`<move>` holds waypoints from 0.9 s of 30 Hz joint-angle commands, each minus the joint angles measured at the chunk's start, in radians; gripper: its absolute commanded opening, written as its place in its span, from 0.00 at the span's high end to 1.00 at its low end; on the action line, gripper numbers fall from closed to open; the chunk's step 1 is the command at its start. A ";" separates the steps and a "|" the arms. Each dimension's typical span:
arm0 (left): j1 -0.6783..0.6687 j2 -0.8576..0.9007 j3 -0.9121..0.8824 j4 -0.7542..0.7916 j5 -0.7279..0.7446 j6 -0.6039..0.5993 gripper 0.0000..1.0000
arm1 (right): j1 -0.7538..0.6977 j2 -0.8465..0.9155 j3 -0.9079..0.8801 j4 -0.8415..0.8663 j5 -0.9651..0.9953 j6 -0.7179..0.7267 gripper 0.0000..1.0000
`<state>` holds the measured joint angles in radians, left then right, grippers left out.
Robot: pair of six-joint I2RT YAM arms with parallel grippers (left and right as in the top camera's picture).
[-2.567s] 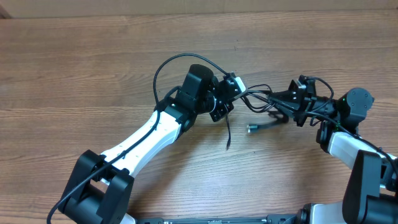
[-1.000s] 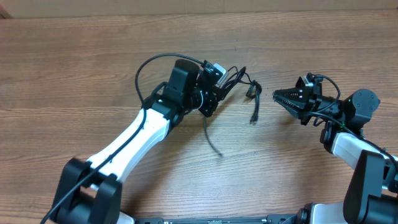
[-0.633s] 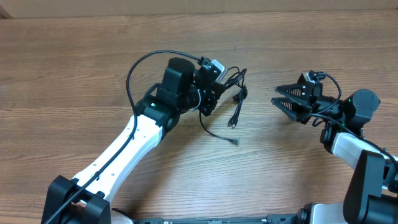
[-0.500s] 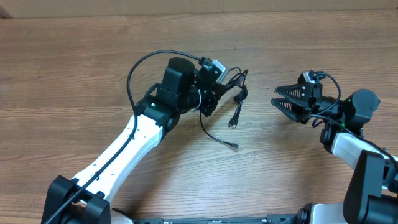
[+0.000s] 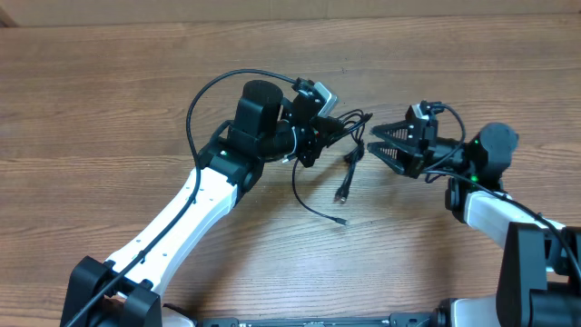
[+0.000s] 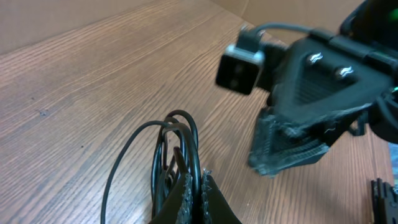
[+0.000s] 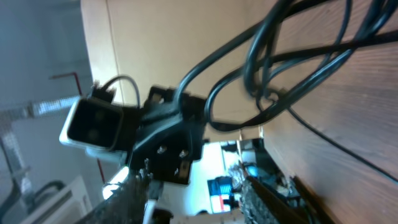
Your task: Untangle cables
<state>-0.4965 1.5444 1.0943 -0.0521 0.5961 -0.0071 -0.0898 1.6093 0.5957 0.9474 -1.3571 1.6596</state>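
Toward the far edge: left gripper clamps bunched thin black cables, presenting loops; right gripper, jaws apart, faces them.

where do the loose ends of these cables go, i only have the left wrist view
Observer: Overhead, two ends run from the cables in the left gripper toward the arms' bases, one plug short of the other plug.
Operator: is the right gripper open
Observer: Yes. Overhead, the right gripper has its jaws spread and points at the bunch.
Operator: got anything in it
Observer: The right wrist view shows the loops beyond its fingers, not between them.
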 commanded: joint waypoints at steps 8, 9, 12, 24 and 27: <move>-0.002 -0.023 0.001 0.019 0.033 -0.053 0.96 | 0.045 -0.014 0.006 -0.355 0.214 -0.176 0.57; -0.002 -0.023 0.001 0.019 0.033 -0.054 0.96 | 0.051 -0.014 0.006 -0.350 0.220 -0.176 0.57; -0.002 -0.022 0.001 0.019 0.032 -0.053 0.96 | 0.070 -0.014 0.006 -0.351 0.235 -0.176 0.57; -0.002 -0.021 0.001 0.006 0.029 -0.053 0.96 | 0.137 -0.014 0.006 -0.309 0.280 -0.176 0.59; -0.002 -0.021 0.001 -0.003 0.030 -0.053 0.96 | 0.145 -0.014 0.006 -0.256 0.297 -0.169 0.62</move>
<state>-0.4965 1.5444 1.0943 -0.0536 0.6033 -0.0509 0.0444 1.6085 0.5961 0.6628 -1.0927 1.4933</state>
